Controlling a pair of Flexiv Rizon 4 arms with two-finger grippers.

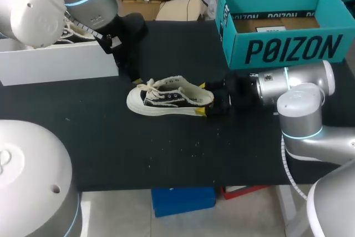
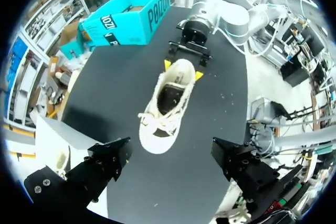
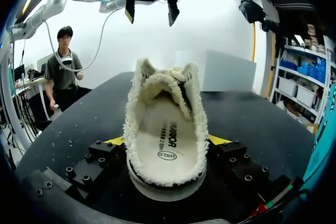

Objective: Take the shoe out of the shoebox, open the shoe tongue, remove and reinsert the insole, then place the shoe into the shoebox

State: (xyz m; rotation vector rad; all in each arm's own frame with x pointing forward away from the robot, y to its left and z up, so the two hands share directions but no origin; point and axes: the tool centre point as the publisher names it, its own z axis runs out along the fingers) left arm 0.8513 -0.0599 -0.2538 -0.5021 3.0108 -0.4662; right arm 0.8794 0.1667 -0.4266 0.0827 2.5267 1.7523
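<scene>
A black and cream canvas shoe (image 1: pixel 169 99) lies upright on the black table (image 1: pixel 111 148), toe toward my left side. My right gripper (image 1: pixel 201 99) holds its heel, one yellow-tipped finger pressed against each side. In the right wrist view the shoe (image 3: pixel 165 129) sits between the fingers, with its pale insole (image 3: pixel 163 140) visible inside. My left gripper (image 2: pixel 168 166) hangs open over the toe end of the shoe (image 2: pixel 170 103) and holds nothing. It also shows above the shoe from the right wrist, left gripper (image 3: pixel 149 6) with its fingers spread. The teal shoebox (image 1: pixel 288 48) stands open at the back right.
A white box (image 1: pixel 55 62) stands at the table's back left, under my left arm. Small white specks dot the table in front of the shoe. The teal shoebox (image 2: pixel 131 22) is just behind my right arm's wrist.
</scene>
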